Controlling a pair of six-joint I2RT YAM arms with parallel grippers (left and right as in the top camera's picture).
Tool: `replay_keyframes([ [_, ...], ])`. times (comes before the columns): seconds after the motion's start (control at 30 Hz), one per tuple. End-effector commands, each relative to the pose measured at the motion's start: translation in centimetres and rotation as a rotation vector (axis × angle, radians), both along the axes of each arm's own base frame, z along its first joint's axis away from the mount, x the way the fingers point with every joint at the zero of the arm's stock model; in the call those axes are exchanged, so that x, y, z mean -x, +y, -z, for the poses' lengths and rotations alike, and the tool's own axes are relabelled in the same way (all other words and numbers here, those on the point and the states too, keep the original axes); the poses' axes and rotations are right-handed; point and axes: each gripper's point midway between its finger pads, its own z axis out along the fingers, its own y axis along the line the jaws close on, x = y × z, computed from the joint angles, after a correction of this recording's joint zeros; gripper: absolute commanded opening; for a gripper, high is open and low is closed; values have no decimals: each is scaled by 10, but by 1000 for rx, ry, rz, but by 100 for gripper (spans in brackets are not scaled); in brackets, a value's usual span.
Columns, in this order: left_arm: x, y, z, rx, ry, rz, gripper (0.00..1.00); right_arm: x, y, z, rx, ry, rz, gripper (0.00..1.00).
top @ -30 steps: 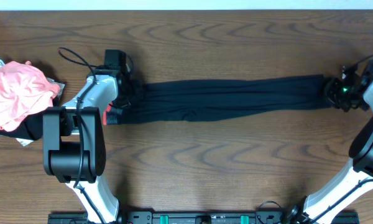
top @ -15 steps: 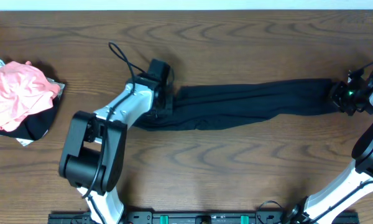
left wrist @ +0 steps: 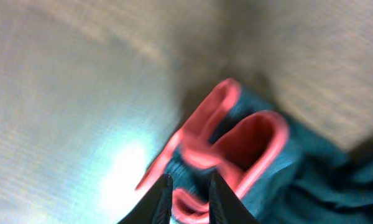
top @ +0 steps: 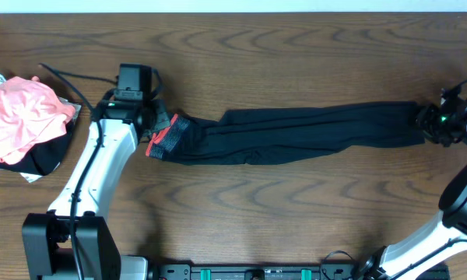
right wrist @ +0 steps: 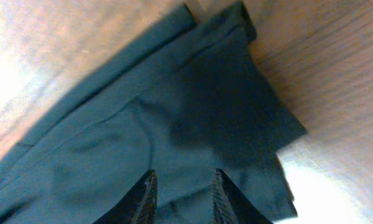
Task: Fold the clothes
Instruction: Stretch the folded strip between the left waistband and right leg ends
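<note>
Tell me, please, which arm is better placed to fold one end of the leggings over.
Probably right: the left end effector is well above the coral waistband edge, whereas the right end effector hovers over flat leggings cloth.

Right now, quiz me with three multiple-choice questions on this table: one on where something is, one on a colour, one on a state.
1. Where does the pink garment lie?
A. at the table's left end
B. at its right end
C. in its middle

2. What colour edges the leggings' waistband?
A. blue
B. coral-red
C. yellow

3. How do the leggings lie?
A. folded into a square
B. hanging off the edge
C. stretched out long

Answers:
1 A, it sits at the left end, apart from the leggings.
2 B, the left wrist view shows the coral-red rim.
3 C, they run across the table unfolded.
</note>
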Motion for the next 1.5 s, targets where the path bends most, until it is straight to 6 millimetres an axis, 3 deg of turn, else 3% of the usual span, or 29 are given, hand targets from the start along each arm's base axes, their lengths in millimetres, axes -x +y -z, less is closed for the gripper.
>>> replay_keyframes([
  [0.0, 15, -5, 7, 65, 69, -45, 21, 4, 4, -13, 26, 0, -21, 27],
  [0.17, 37, -7, 19, 81, 159, -43, 22, 5, 19, -11, 16, 22, -64, 25],
  [0.27, 43, -4, 24, 67, 178, -50, 25, 2, 27, -11, 23, 19, -100, 26],
  [0.47, 51, -4, 30, 73, 206, -48, 23, -1, 37, -10, 42, 27, -143, 27],
  [0.63, 52, -27, 29, 185, 214, 38, 19, 0, 37, -9, 50, 33, -143, 28],
  [0.93, 62, -2, 35, 58, 245, -51, 19, 0, 36, -9, 51, 33, -143, 30],
  [1.2, 58, -3, 37, 68, 238, -87, 19, 0, 36, -9, 53, 36, -142, 30],
  [1.47, 50, -8, 65, 79, 280, -81, 18, 1, 36, -9, 52, 38, -143, 31],
])
